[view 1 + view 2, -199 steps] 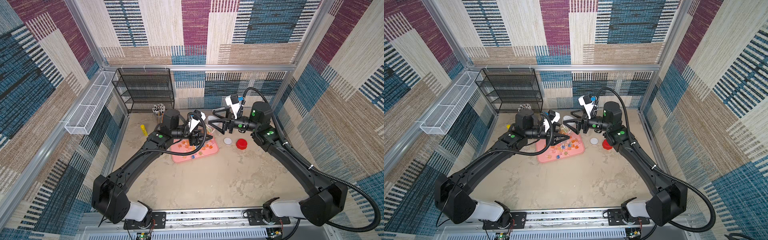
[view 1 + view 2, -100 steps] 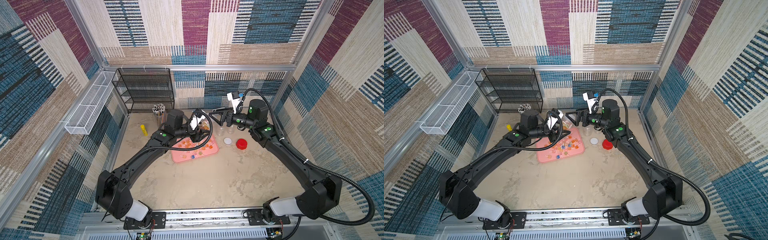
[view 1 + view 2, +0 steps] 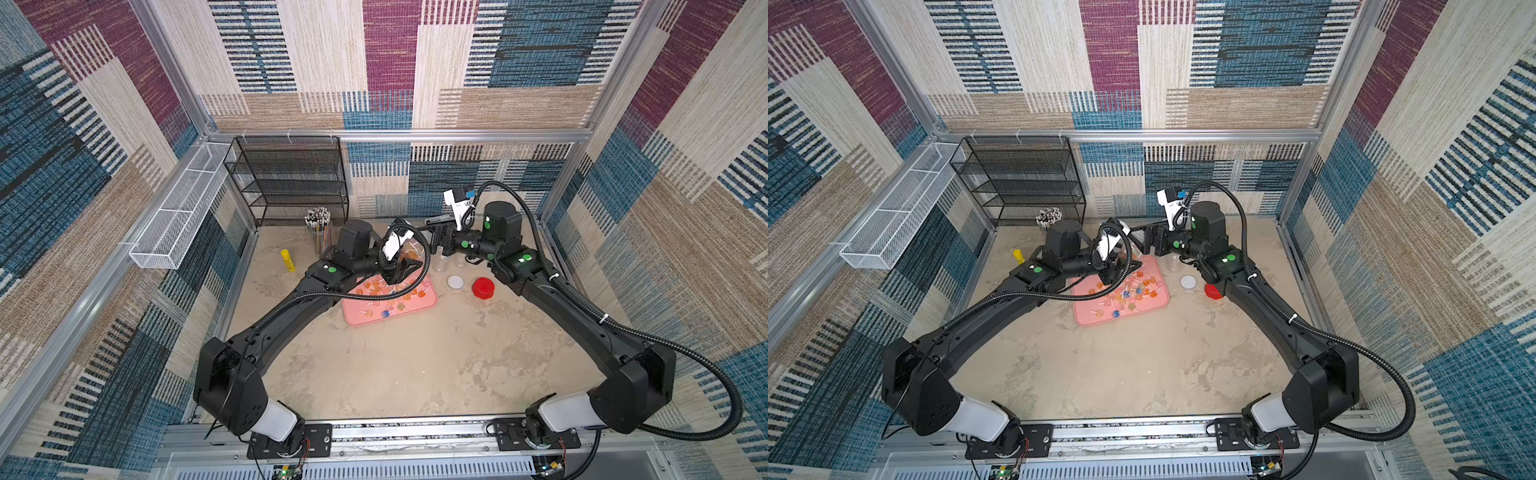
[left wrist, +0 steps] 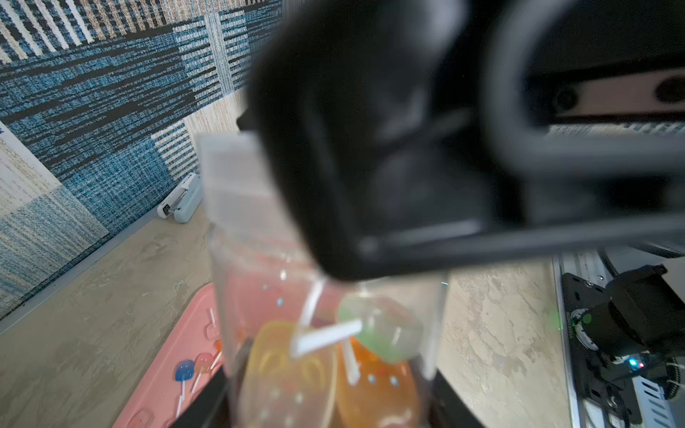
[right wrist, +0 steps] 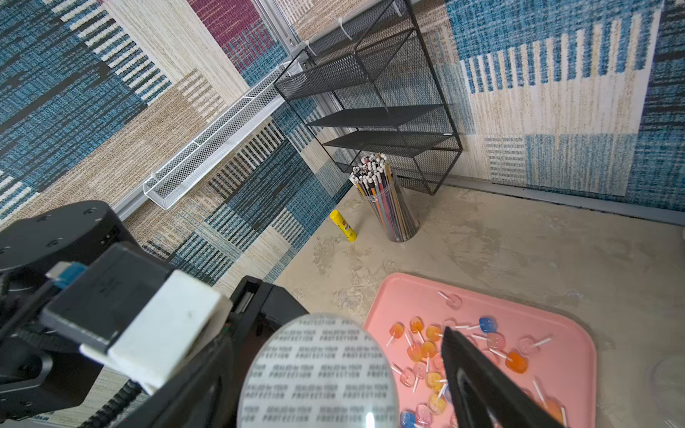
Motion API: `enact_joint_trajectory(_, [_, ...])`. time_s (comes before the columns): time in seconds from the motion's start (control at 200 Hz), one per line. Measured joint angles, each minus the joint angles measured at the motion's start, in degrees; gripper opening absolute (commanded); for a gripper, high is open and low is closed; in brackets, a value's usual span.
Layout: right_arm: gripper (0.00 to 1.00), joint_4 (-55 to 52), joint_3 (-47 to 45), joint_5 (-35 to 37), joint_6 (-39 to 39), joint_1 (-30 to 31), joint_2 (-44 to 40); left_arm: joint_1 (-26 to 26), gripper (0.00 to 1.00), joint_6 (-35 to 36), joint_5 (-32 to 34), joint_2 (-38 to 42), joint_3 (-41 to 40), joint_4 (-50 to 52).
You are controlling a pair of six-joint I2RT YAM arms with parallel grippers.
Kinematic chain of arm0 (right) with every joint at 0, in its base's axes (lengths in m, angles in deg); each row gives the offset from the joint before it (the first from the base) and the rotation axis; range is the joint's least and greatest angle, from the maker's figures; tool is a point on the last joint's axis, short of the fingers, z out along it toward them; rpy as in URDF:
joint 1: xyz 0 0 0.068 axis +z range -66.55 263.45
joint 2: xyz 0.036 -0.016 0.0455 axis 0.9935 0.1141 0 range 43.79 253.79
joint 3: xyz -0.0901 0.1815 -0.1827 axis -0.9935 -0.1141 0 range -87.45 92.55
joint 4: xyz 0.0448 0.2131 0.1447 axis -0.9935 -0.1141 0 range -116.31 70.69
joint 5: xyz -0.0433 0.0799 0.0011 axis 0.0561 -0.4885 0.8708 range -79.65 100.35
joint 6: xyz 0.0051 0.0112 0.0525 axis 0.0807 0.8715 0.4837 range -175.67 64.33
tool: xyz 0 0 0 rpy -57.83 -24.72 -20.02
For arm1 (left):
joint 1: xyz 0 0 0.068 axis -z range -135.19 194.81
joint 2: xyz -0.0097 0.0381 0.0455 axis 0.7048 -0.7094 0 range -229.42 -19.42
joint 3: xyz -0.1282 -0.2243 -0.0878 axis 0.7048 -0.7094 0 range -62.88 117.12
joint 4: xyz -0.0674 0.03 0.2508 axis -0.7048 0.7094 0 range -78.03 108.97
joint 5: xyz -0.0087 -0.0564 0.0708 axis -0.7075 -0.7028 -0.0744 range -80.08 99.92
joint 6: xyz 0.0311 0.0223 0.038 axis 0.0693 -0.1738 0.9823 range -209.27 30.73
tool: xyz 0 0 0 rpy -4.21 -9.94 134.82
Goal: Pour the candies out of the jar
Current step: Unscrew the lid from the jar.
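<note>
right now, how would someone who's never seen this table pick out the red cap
Find the pink tray holding the candies on the table. Off its edge on the robot's right lie a thin white disc and, just beyond that, the red cap. It is the only solid red thing there, round and chunkier than the flat disc.

round white disc carries repeated print: "sealed for your protection".
</note>
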Motion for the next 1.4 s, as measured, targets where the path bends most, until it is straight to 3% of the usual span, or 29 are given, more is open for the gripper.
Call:
enact_joint_trajectory(0.316, [0.56, 0.15, 0.13, -0.15, -0.26, 0.2, 0.07, 0.17, 0.0, 0.0, 1.16, 0.0, 0.02, 0.22])
enact_joint_trajectory(0.551, [0.45, -0.87, 0.13, -1.64, -2.56, 0.02, -0.94, -0.35, 0.0, 0.17, -1.36, 0.11, 0.02, 0.17])
enact_joint_trajectory(0.766, [0.41, 2.05, -1.14, -15.17, -7.04, -2.95, -2.99, -3.39, 0.0, 0.81, -18.69, 0.15, 2.51, 3.19])
enact_joint_trajectory(0.912, [0.4, 2.97, -1.42, -21.86, -10.1, -4.02, -4.37, -3.72, 0.0, 1.49, -25.64, 0.22, 3.1, 4.04])
enact_joint_trajectory(1.403, [0.41, 1.57, -1.68, -25.14, -12.07, -5.64, -5.62, -3.67, 0.0, 1.92, -30.4, -1.46, 3.89, 3.91])
